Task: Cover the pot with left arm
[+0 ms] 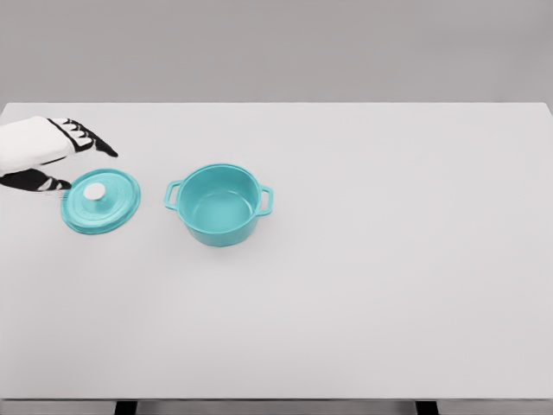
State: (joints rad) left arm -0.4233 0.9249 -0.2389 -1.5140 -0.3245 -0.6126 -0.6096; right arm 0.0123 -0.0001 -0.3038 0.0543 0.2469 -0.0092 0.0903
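- One arm in view: white left hand [52, 154] with black fingers enters at the far left edge, above the table, fingers spread and relaxed, gripping nothing.
- Hand sits just up-left of the round teal lid [100, 201]; thumb tip near the lid's left rim, contact unclear.
- Lid lies flat on the white table [380, 285], pale grey knob [94, 192] facing up.
- Right of the lid, apart from it, stands the teal two-handled pot [220, 205], upright, uncovered, with its inside showing.
- Right half of the table: bare white surface.
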